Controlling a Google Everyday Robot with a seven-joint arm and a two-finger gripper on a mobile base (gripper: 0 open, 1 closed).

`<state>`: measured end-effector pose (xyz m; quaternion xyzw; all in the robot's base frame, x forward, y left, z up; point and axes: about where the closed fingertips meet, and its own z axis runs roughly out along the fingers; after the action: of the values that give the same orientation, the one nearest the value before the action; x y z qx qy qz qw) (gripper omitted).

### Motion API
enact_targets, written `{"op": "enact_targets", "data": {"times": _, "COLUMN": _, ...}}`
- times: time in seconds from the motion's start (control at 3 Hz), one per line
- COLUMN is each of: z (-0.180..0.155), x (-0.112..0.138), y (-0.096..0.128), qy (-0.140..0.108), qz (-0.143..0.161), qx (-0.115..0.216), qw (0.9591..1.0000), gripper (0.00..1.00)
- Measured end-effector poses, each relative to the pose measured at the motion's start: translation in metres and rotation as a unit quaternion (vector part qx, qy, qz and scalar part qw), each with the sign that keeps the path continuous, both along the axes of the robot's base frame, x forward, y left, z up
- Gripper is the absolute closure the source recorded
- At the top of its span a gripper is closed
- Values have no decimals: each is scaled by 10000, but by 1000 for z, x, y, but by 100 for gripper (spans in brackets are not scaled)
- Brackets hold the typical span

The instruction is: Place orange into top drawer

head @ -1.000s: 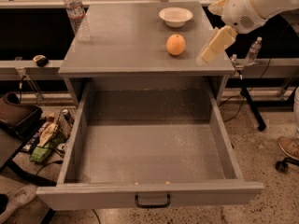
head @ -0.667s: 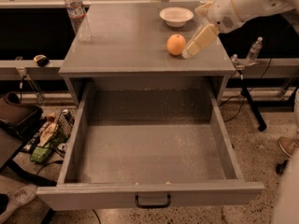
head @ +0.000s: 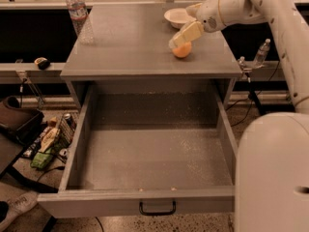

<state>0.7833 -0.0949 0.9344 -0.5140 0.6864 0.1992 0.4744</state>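
The orange (head: 182, 50) sits on the grey cabinet top (head: 125, 42), right of centre. My gripper (head: 180, 40) reaches in from the upper right, and its pale fingers (head: 187, 34) lie right over the top of the orange. The top drawer (head: 154, 153) is pulled wide open below the cabinet top. Its speckled grey floor is bare and a black handle (head: 157, 208) sits on its front panel.
A white bowl (head: 176, 16) stands at the back right of the cabinet top, behind the gripper. A clear water bottle (head: 77, 12) stands at the back left. Clutter and bags (head: 43, 139) lie on the floor to the left. My white arm and base (head: 275, 168) fill the right side.
My gripper has moved left and down from beside the cabinet's right edge to right over the orange. The orange and drawer have not moved.
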Motion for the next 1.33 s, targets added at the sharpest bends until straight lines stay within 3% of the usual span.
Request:
{"op": "enact_targets", "data": {"times": 0.33, "z": -16, "x": 28, "y": -4, "qy": 90, "qz": -359, "qx": 104, "qw": 9993, "gripper": 0}}
{"op": "enact_targets", "data": {"times": 0.67, "z": -33, "x": 37, "y": -15, "qy": 230, "qz": -591, "qx": 127, "qw": 9979, "gripper": 0}}
{"op": "enact_targets", "data": {"times": 1.0, "z": -51, "x": 43, "y": -8, "qy": 371, "qz": -631, "qx": 132, "qw": 9972, "gripper": 0}}
{"op": "enact_targets", "data": {"times": 1.33, "z": -73, "x": 48, "y": 12, "qy": 545, "qz": -549, "qx": 166, "qw": 9969, "gripper": 27}}
